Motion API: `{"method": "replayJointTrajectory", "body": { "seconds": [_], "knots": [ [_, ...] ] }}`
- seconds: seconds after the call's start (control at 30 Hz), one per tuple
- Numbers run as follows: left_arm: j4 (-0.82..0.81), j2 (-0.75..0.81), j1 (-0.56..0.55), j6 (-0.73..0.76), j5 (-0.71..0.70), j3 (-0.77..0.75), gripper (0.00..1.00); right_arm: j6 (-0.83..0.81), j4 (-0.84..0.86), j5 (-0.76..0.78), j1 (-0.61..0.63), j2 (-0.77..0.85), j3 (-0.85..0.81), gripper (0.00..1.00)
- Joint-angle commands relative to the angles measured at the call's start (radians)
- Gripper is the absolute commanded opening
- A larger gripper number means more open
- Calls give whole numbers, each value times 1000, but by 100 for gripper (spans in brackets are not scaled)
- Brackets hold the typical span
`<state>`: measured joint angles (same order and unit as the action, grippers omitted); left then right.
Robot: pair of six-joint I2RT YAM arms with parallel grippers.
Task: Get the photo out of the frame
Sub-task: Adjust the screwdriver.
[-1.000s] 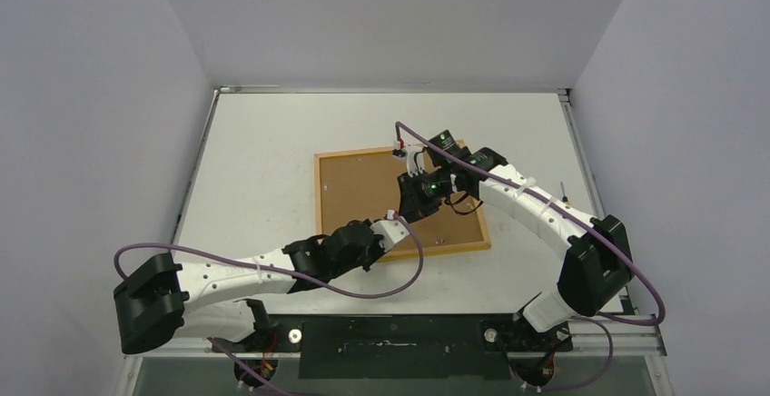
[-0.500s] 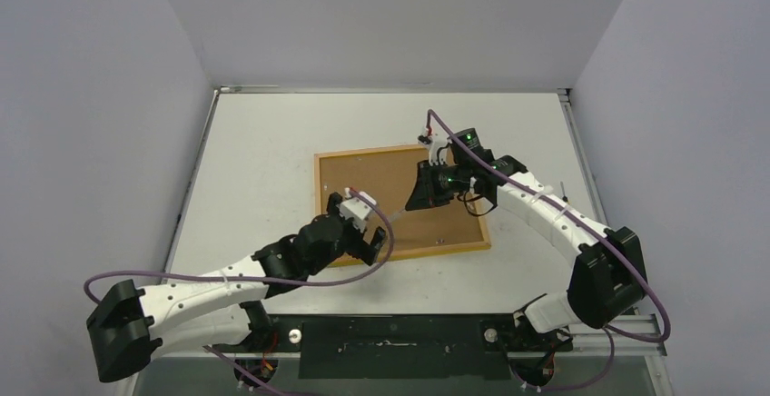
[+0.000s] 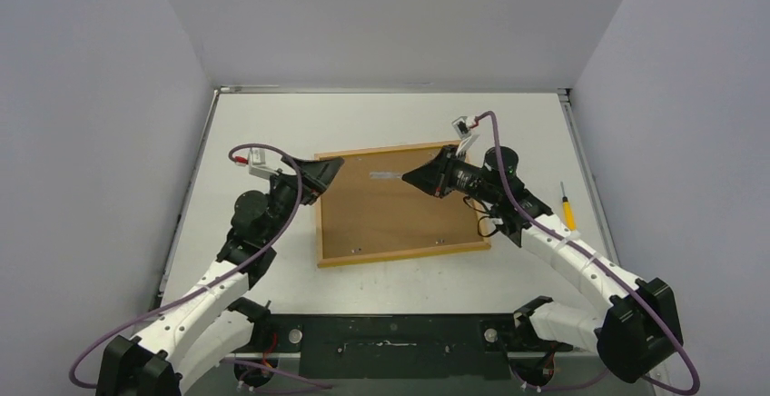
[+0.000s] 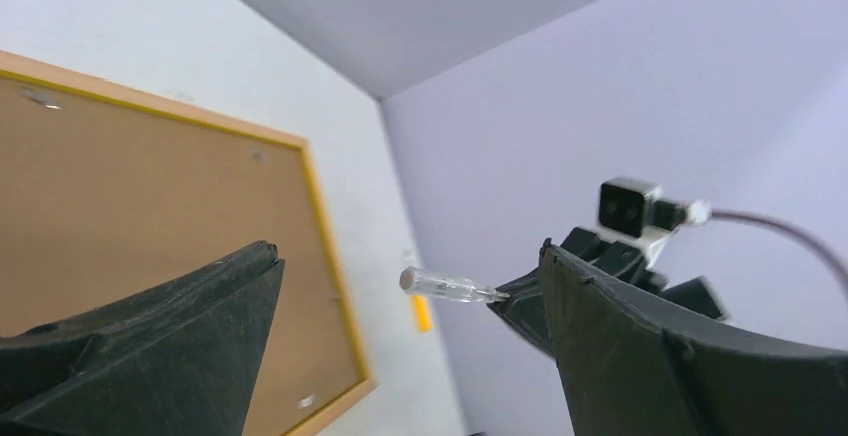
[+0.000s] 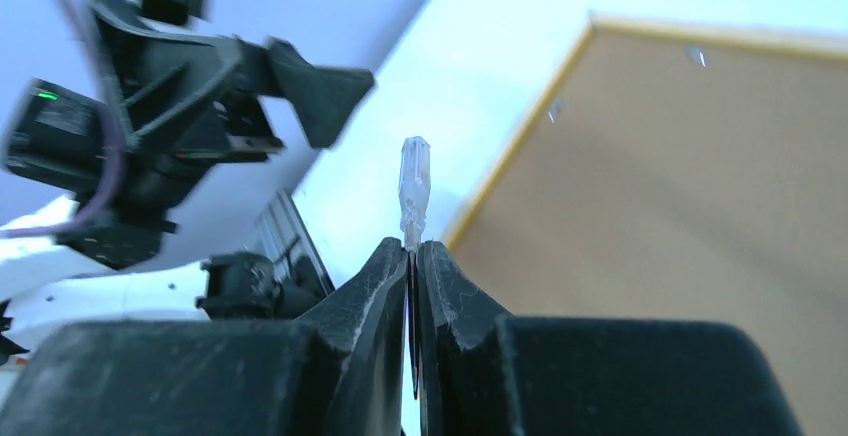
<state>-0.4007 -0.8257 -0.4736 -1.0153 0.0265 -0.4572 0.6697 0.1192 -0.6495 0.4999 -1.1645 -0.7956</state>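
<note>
The frame (image 3: 390, 219) lies face down in the middle of the table, its brown backing (image 4: 140, 206) up, with a thin yellow edge and wood rim. The photo is hidden under the backing. My right gripper (image 3: 410, 177) hovers over the frame's far edge, shut on the metal shaft of a small clear-handled screwdriver (image 5: 413, 184) whose handle (image 3: 385, 176) points left. My left gripper (image 3: 329, 171) hangs open and empty above the frame's far left corner, facing the right one. Through its open jaws I see the clear handle (image 4: 445, 285) a short way off.
A yellow-handled screwdriver (image 3: 567, 207) lies on the table right of the frame, near the right wall. Small metal tabs (image 4: 258, 156) sit along the backing's edges. White walls close the table in on the left, far and right sides.
The left gripper has opened and swung from the frame's near side to its far left corner. The right gripper has risen and shifted a little toward the far side, keeping the clear-handled screwdriver.
</note>
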Motion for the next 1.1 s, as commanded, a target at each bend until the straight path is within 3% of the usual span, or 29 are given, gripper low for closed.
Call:
{"method": "replayJointTrajectory", "body": {
  "seconds": [0.0, 0.13, 0.33, 0.57, 0.77, 1.07],
  "knots": [
    [-376, -38, 53, -412, 111, 57, 100, 162, 473, 57, 10, 56, 59, 5],
    [-513, -76, 53, -535, 81, 80, 95, 171, 561, 169, 68, 50, 57, 5],
    [-647, -98, 42, -681, -54, 122, 88, 30, 595, 287, 202, 17, 14, 5],
    [-616, -113, 16, -741, -100, 105, 82, -10, 622, 287, 231, -60, -24, 5],
    [-599, -139, 9, -773, -93, 89, 63, -33, 650, 282, 245, -111, -38, 5],
    [-572, -150, -18, -760, -129, 85, 63, -84, 611, 277, 273, -146, -62, 5]
  ]
}}
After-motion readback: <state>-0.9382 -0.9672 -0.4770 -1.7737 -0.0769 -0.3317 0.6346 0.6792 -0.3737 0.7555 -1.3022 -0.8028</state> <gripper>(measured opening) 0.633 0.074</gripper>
